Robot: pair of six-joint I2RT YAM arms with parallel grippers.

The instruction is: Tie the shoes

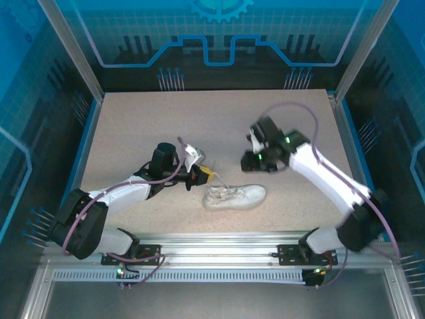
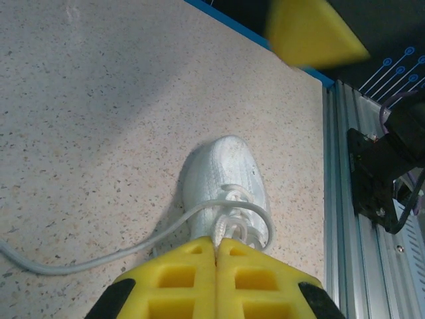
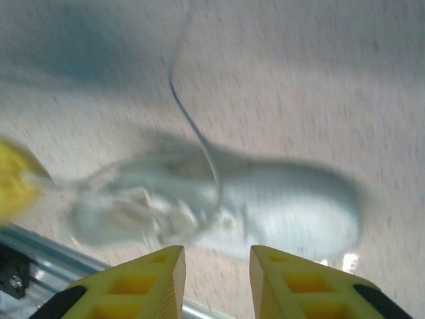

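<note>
The small all-white low-top sneaker [image 1: 234,197] sits on its pale sole on the speckled beige tabletop [image 1: 133,126], near the front edge and about midway between the two arms, with its toe toward the right side. Just in front of it runs the aluminium front rail [image 1: 219,242]; blue-lit panel walls [image 1: 219,40] close in the table. Its thin white laces [image 2: 229,196] bunch over the tongue, and one long loose strand [image 2: 99,257] trails off the shoe across the bare tabletop. Nothing lies between the shoe and either gripper.

The left gripper [image 2: 216,251] sits at the heel end, just beside the shoe. Its yellow fingers [image 2: 179,279] are pressed flat together, and a short run of lace goes right up into the seam where they meet, so they look clamped on it. The overhead view shows that bit of lace stretched from the fingertips [image 1: 207,174] to the shoe.

The right gripper [image 3: 217,256] hangs above the sneaker with its two yellow fingers [image 3: 292,279] apart and nothing between them. The shoe lies below and ahead of them, blurred in the right wrist view.

The left arm [image 1: 126,193] lies low, reaching from its near-left base toward the middle. The right arm [image 1: 325,176] arches up from the near-right base, its white forearm angled inward and its gripper [image 1: 255,158] tipped down over the table just beyond the shoe
</note>
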